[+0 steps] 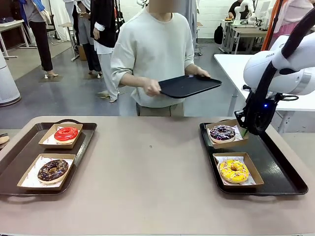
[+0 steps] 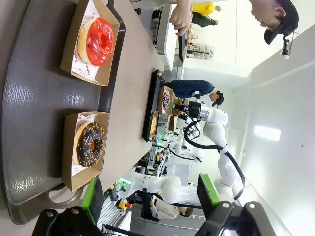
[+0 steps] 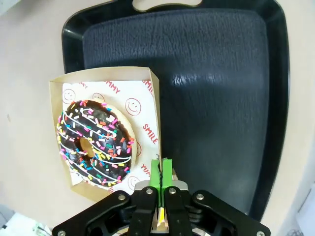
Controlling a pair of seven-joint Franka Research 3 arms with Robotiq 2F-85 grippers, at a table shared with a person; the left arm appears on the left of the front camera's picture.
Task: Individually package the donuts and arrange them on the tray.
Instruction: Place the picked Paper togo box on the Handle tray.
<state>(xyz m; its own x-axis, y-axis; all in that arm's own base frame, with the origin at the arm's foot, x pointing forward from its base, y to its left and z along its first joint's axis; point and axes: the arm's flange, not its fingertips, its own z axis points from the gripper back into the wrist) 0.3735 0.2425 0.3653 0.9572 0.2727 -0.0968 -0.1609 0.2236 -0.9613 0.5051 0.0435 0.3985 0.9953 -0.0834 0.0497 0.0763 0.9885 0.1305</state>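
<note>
Right wrist view: my right gripper (image 3: 161,173), pads together, pinches the cardboard box (image 3: 153,98) edge holding the purple sprinkled donut (image 3: 94,142) on the right tray (image 3: 221,98). I judge placement underway; next, release. Left gripper (image 2: 147,194) stands apart.

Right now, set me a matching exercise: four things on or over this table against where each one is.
Things:
1. red donut
2. chocolate donut
3. yellow donut
4. empty black tray

Places:
A. near box, robot's right tray
B. held in the person's hands
C. far box, robot's left tray
D. near box, robot's left tray

Pairs: 1-C, 2-D, 3-A, 4-B
</note>
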